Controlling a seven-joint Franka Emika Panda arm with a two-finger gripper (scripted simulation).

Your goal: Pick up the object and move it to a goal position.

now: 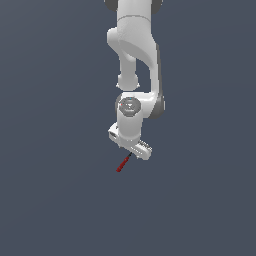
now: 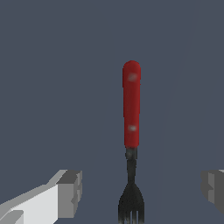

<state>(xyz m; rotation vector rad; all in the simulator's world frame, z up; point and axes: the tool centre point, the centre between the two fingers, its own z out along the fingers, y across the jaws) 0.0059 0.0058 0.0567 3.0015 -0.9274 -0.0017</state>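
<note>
The small fork-like tool with a glossy red handle and a dark metal pronged tip point(image 2: 131, 131) lies flat on the plain slate-grey surface point(image 1: 55, 200); in the wrist view it sits between the two grey finger pads point(image 2: 70, 192), touching neither, its dark tines nearest the camera and the handle pointing away; the white two-fingered gripper point(image 2: 140, 192) is spread wide with nothing in its grasp; in the exterior view the white jointed robot arm point(image 1: 135, 50) reaches down from the top edge, and the tool point(image 1: 122, 164) shows as a thin red sliver just below the gripper point(image 1: 131, 146); whether they touch there is too small to tell.
</note>
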